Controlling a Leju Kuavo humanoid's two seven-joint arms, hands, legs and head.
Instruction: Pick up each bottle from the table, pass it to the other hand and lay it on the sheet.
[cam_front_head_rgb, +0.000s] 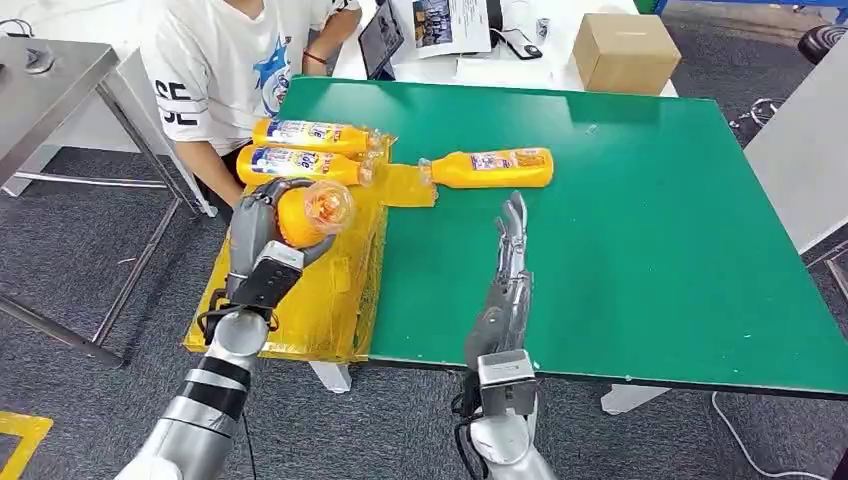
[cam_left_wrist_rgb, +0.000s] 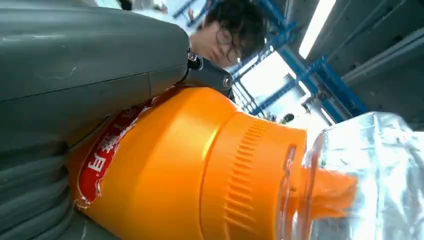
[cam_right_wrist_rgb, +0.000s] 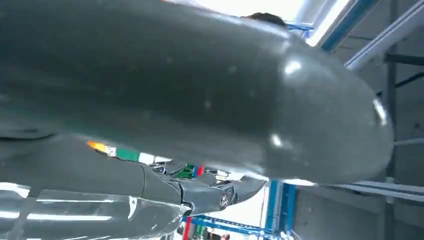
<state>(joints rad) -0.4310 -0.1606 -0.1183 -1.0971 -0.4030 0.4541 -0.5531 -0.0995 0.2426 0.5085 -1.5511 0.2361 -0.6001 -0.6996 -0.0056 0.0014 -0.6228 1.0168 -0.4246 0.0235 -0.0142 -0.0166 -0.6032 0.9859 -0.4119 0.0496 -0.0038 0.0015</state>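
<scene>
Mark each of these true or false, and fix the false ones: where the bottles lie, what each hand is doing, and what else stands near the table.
1. The left hand holds an orange bottle above the yellow sheet. True.
2. Three bottles lie on the sheet. False: two bottles lie there.
3. The right hand holds a bottle. False: it is open and holds nothing.
4. One bottle lies on the green table, off the sheet. True.
5. A cardboard box stands beyond the table. True.
</scene>
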